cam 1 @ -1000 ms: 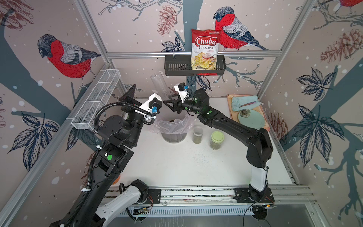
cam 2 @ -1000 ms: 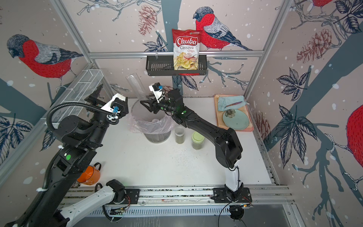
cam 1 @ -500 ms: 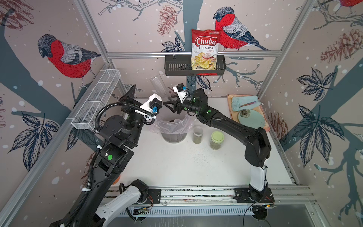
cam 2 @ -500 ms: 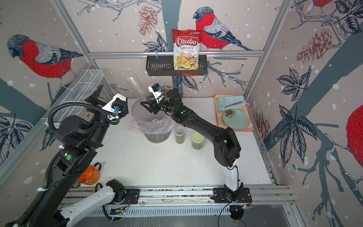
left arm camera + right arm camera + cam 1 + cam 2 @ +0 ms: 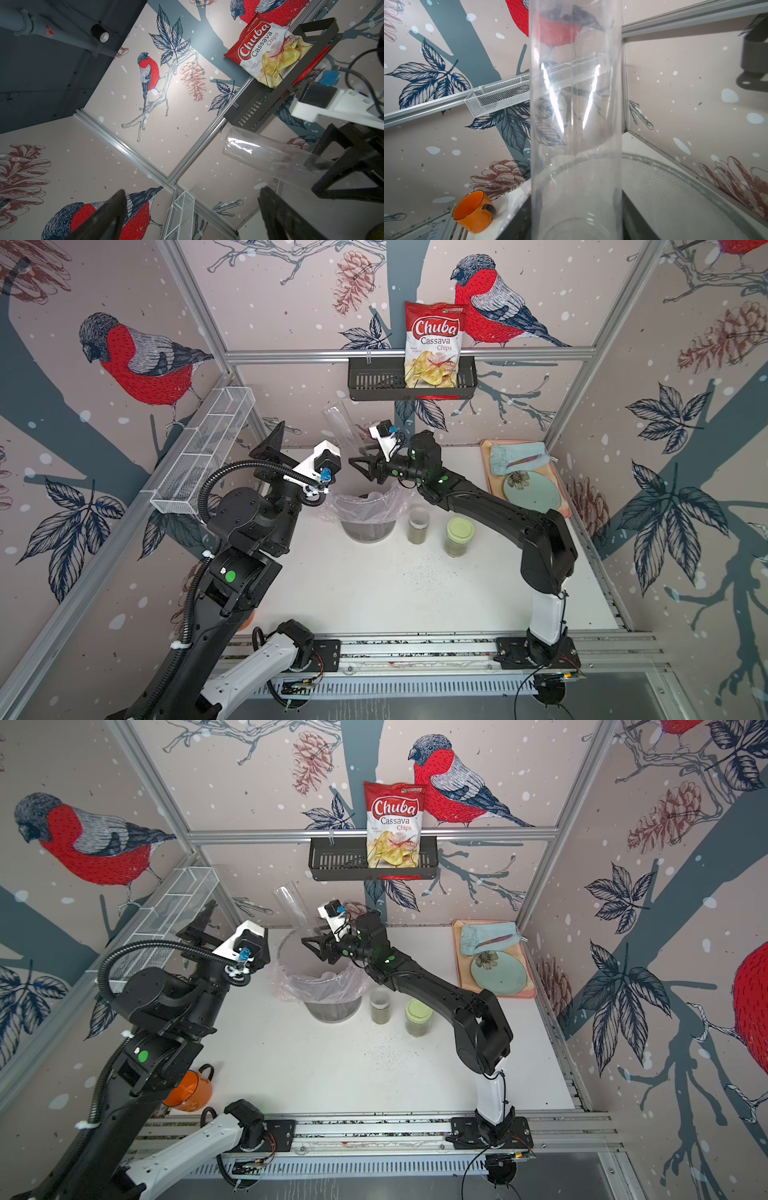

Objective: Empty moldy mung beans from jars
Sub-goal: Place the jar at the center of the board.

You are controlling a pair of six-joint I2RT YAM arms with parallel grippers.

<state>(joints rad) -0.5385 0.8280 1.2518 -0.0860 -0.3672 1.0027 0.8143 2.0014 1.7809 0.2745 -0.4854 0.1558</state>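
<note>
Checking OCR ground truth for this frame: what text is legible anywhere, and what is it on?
"Chuba": red banner on the chips bag, which stands in the black wall basket.
"Cassava Chips": same bag, just under the brand.
Small print below that, and beside the chip photo: too small and blurred to read in any view.
Nothing else in the views carries readable text.

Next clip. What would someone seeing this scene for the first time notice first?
Probably the tall clear tube, seemingly empty, held tilted by the right gripper above the bag-lined bin. Next, the red chips bag in the black basket on the back wall. The short jar and the green-lidded jar, both holding mung beans, stand beside the bin.
</note>
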